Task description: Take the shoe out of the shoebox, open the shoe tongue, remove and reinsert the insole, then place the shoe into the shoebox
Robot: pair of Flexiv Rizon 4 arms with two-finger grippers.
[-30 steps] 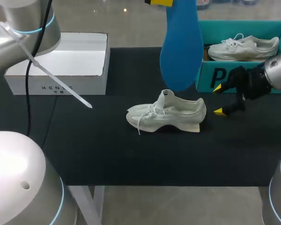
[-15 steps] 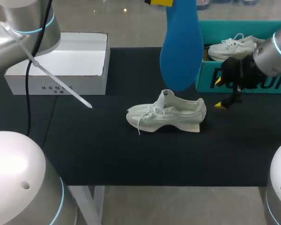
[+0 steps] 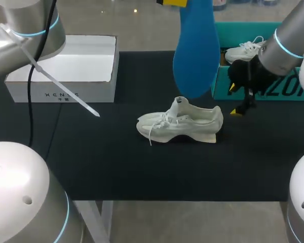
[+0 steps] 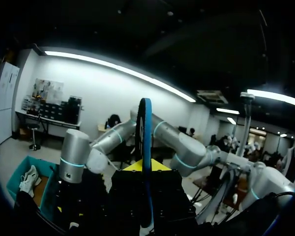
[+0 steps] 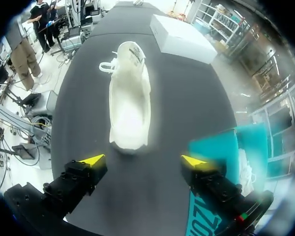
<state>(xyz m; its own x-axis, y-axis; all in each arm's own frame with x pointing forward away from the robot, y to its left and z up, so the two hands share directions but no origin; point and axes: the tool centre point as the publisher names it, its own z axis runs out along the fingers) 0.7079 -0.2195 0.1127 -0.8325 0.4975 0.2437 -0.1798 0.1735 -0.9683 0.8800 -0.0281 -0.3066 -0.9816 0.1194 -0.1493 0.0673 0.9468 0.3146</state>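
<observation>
I had the left hand [image 3: 173, 2] up at the top centre of the head view, clamped on the upper end of the blue insole [image 3: 195, 55]. The insole hung straight down from it, its rounded lower end in the air above the shoe [image 3: 180, 124] and not touching it. In the left wrist view the insole [image 4: 145, 142] ran edge-on through the middle of that hand [image 4: 144, 167]. The fingers were mostly hidden behind the dark body there, so I judged the grip chiefly from the head view.

The white shoe sat upright on its sole near the middle of the black bench [image 3: 116, 162], toe toward the left of the frame. Its tongue [image 3: 180, 101] was raised and a lace trailed down by the toe.

My right hand [image 3: 234, 99] was at the right of the frame, just beside the heel end of the shoe and in front of the teal shoebox [image 3: 273, 91]. Its fingers were spread wide with nothing between them. In the right wrist view the shoe [image 5: 130, 98] lay lengthwise ahead of the hand [image 5: 143, 161], clear of both yellow tips. The shoebox [image 5: 221, 147] was just beside one finger.

A second shoe [image 3: 245, 50] lay inside the shoebox. A closed white box [image 3: 66, 66] stood at the upper left of the bench, well apart from the shoe.
</observation>
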